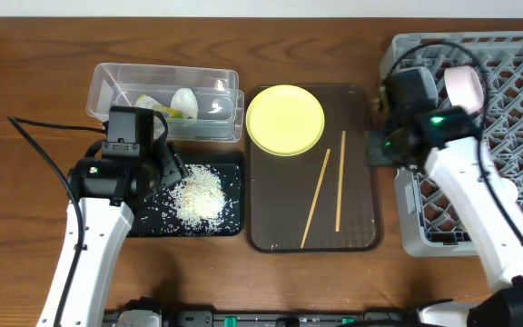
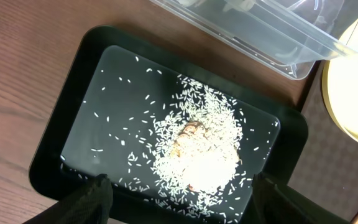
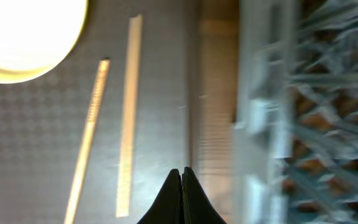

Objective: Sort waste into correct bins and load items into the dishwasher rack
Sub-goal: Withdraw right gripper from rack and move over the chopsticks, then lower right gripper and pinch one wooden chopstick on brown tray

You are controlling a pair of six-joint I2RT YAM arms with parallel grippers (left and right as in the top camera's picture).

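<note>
The black tray (image 1: 230,218) holds a heap of white rice (image 1: 198,193). My left gripper (image 1: 166,168) hangs open and empty over it; the left wrist view shows the rice (image 2: 197,149) between the spread fingers (image 2: 179,199). The clear tub (image 1: 107,86) behind it holds crumpled white paper (image 1: 184,100) and the green-and-yellow wrapper (image 1: 157,107). The yellow plate (image 1: 284,120) and two chopsticks (image 1: 316,198) lie on the brown serving tray (image 1: 280,209). My right gripper (image 1: 375,150) is shut and empty over that tray's right edge, with the chopsticks (image 3: 128,118) to its left. The grey rack (image 1: 516,118) holds a small white cup (image 1: 464,84). A pink bowl shows there too.
The rack (image 3: 316,112) is blurred at the right of the right wrist view, close to the fingers (image 3: 181,180). Cables run from both arms. Bare wood table lies at the left and along the front edge.
</note>
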